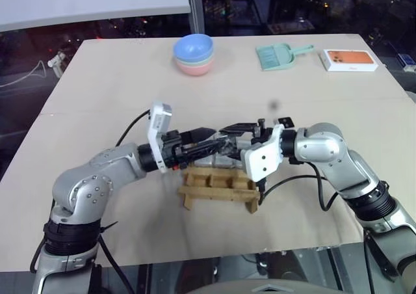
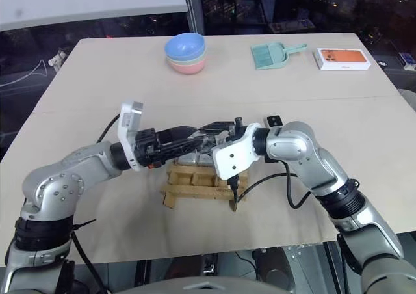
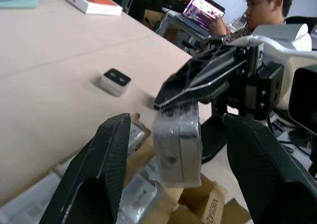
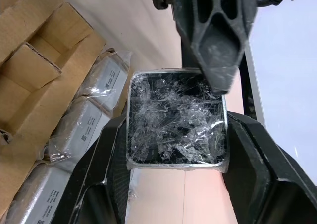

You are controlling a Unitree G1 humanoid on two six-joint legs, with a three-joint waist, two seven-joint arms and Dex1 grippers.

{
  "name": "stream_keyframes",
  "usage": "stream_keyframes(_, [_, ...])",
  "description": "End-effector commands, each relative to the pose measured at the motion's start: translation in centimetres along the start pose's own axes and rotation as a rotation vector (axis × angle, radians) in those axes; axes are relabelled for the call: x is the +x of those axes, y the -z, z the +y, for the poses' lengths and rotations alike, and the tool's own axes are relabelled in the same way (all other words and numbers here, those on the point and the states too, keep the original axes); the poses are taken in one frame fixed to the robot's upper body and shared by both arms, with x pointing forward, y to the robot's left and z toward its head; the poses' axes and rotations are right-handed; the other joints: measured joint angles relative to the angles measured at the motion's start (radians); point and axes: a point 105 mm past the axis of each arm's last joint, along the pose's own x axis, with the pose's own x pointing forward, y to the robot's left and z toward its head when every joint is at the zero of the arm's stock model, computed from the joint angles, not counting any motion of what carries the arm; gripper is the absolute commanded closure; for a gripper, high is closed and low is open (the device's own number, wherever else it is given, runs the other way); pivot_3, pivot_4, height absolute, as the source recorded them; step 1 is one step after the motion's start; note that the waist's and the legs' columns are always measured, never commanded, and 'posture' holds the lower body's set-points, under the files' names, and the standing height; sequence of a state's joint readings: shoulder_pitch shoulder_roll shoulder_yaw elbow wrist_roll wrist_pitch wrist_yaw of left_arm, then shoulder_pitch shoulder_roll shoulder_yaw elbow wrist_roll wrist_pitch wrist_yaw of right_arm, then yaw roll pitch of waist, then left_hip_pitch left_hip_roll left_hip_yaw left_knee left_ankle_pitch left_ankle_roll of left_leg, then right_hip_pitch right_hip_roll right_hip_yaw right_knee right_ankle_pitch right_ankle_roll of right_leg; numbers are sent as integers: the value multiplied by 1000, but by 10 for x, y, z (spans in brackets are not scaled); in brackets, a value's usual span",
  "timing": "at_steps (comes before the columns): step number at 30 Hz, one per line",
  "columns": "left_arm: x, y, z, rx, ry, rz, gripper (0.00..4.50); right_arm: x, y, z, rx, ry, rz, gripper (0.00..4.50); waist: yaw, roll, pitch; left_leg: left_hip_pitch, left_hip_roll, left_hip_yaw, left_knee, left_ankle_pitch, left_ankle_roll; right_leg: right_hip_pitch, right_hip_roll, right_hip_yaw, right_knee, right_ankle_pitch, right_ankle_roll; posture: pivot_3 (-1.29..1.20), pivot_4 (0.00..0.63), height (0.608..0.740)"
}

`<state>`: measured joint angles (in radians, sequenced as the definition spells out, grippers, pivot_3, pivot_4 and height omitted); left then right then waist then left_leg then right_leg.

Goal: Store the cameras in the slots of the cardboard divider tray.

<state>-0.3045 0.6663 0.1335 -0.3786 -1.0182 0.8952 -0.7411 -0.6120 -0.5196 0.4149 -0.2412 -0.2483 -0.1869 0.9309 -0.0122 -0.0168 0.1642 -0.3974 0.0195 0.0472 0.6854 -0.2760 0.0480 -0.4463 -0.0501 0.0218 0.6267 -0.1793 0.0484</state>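
Observation:
A plastic-wrapped silver-grey camera (image 4: pixel 176 120) hangs above the cardboard divider tray (image 1: pixel 214 188), and my right gripper (image 4: pixel 176 132) is shut on it from the right. My left gripper (image 3: pixel 176 122) reaches in from the left and stands open, one finger on each side of that camera with a gap on both sides. Both grippers meet over the tray's far edge near the table's middle. Several wrapped cameras (image 4: pixel 81 122) lie in the tray's far row of slots. Another camera (image 3: pixel 113 80) sits on the bare table beyond the tray.
At the table's far side stand stacked pastel bowls (image 1: pixel 194 53), a teal dustpan (image 1: pixel 276 55) and a white-and-orange flat box (image 1: pixel 350 60). A person (image 3: pixel 262 6) sits at a laptop beyond the table's right edge. Cables trail from both wrists near the tray.

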Motion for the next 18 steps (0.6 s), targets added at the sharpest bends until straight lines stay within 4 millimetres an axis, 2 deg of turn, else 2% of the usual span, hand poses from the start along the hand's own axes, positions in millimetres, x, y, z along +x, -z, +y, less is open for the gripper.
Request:
stream_keyframes(1, [1,-3,-4,19,21,-5,3306,-3,-16,-13,-72,42,-42,2522,0,0,0,0,0,0,0,-1,1,0,0,0,0,0,0,0,150,740])
stream_keyframes(2, [1,-5,-2,19,15,-13,3735,-3,-17,-13,-72,42,-44,2522,0,0,0,0,0,0,0,-1,1,0,0,0,0,0,0,0,150,740])
stream_keyframes(3, [1,-6,-1,17,13,-16,3868,-3,-17,-13,-71,43,-46,2522,0,0,0,0,0,0,0,-1,1,0,0,0,0,0,0,0,150,740])
stream_keyframes(12, [0,-4,-1,36,23,5,3861,-3,-20,-14,-61,38,-47,2522,0,0,0,0,0,0,0,-1,1,0,0,0,0,-1,-1,0,150,740])
stream_keyframes(14, [0,-4,-1,39,24,4,3861,-4,-20,-14,-49,39,-45,1403,0,0,0,0,0,0,0,-1,1,0,0,0,0,-1,-1,0,150,740])
stream_keyframes(15, [0,-4,-1,39,24,4,3861,-6,-19,-16,-25,48,-38,1127,0,0,0,0,0,0,0,-1,1,0,0,0,0,-1,-1,0,150,740])
stream_keyframes(17, [-1,-5,-2,42,29,3,3861,-11,-15,-18,72,67,-28,286,0,0,0,0,0,0,0,-1,1,0,0,0,0,-1,-1,0,150,740])
stream_keyframes(18, [-2,-6,-3,47,35,2,3861,-14,-14,-19,130,71,-26,76,0,0,0,0,0,0,0,-1,1,0,0,0,0,-1,-1,0,150,740])
